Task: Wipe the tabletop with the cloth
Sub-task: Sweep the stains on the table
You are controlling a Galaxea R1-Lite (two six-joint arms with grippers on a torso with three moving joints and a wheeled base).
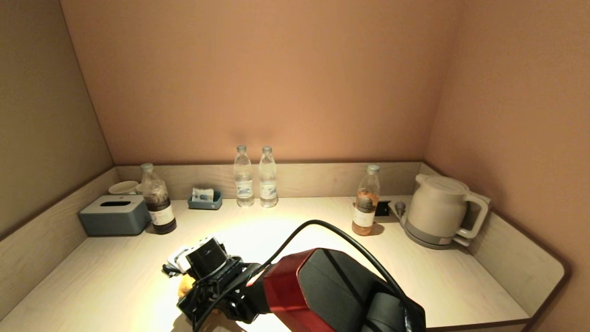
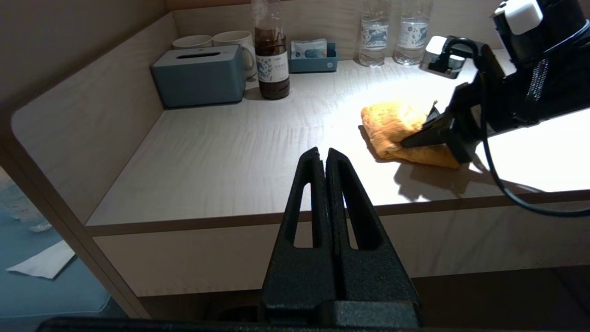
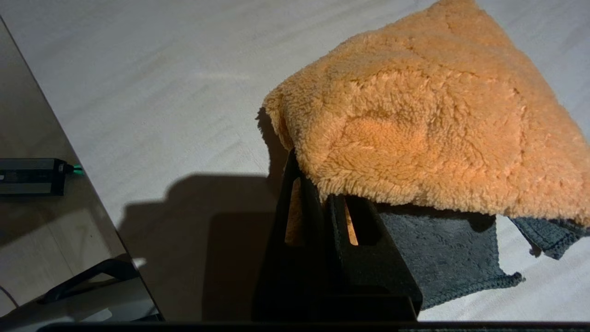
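The cloth (image 3: 428,115) is orange fleece with a dark grey underside. It lies on the light wooden tabletop (image 1: 115,281) near the front left. It also shows in the left wrist view (image 2: 392,124) and as a small orange patch in the head view (image 1: 185,284). My right gripper (image 3: 318,184) is shut on the cloth's edge, fingertips hidden under the fleece; in the head view (image 1: 193,295) it is low over the table. My left gripper (image 2: 322,157) is shut and empty, parked above and in front of the table's front edge.
Along the back wall stand a grey tissue box (image 1: 115,214), a cup (image 1: 123,187), a dark bottle (image 1: 157,200), a small blue tray (image 1: 205,199), two water bottles (image 1: 255,177), an amber bottle (image 1: 365,203) and a kettle (image 1: 438,210). Low raised edges run along both sides.
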